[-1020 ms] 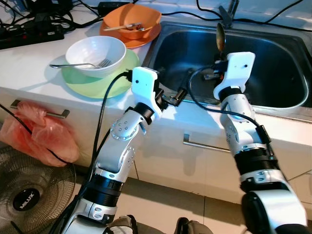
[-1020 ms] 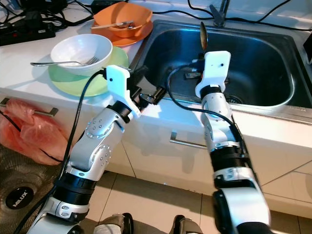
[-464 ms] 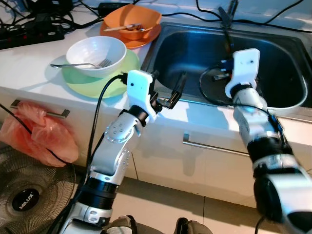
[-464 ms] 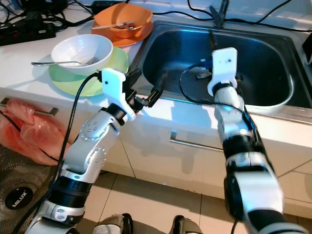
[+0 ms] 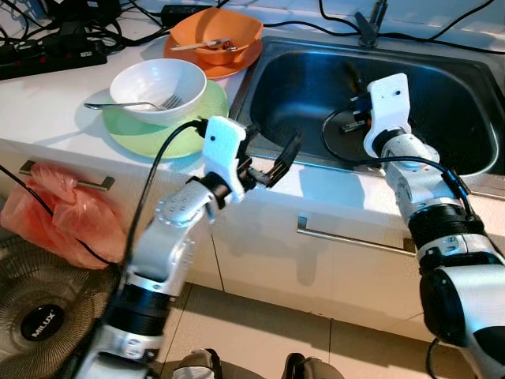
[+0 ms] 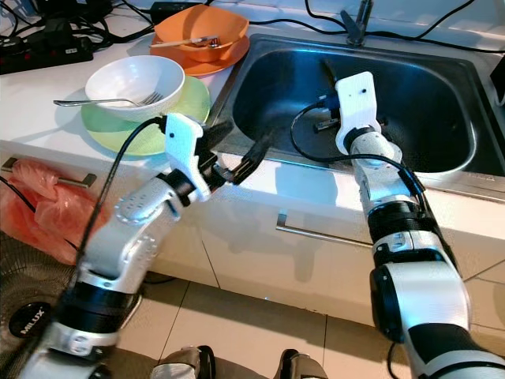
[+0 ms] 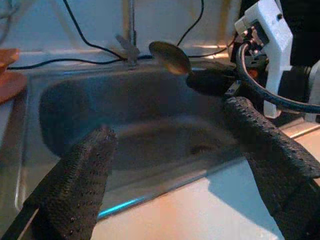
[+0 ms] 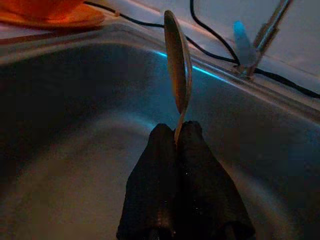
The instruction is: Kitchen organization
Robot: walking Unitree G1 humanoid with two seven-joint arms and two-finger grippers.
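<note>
My right gripper [image 8: 176,131] hangs over the steel sink [image 5: 461,162], shut on the handle of a metal spoon [image 8: 178,65] whose bowl points toward the faucet [image 5: 371,24]. My left gripper [image 7: 170,120] is open and holds nothing, hovering above the counter's front edge at the sink's near left corner. Left of the sink, a white bowl [image 5: 158,83] holding a fork [image 5: 130,104] sits on a green plate [image 5: 177,134]. Behind it an orange bowl [image 5: 215,31] with utensils inside rests on an orange plate.
A pink plastic bag [image 5: 59,221] hangs from a drawer handle below the counter, with a floor fan [image 5: 39,320] beneath it. A power strip and black cables [image 5: 47,51] lie at the counter's back left. More cables run behind the sink.
The right gripper has lowered the spoon from upright above the sink to a tilted pose deeper over the basin. The left gripper has opened and lowered slightly toward the sink edge.
</note>
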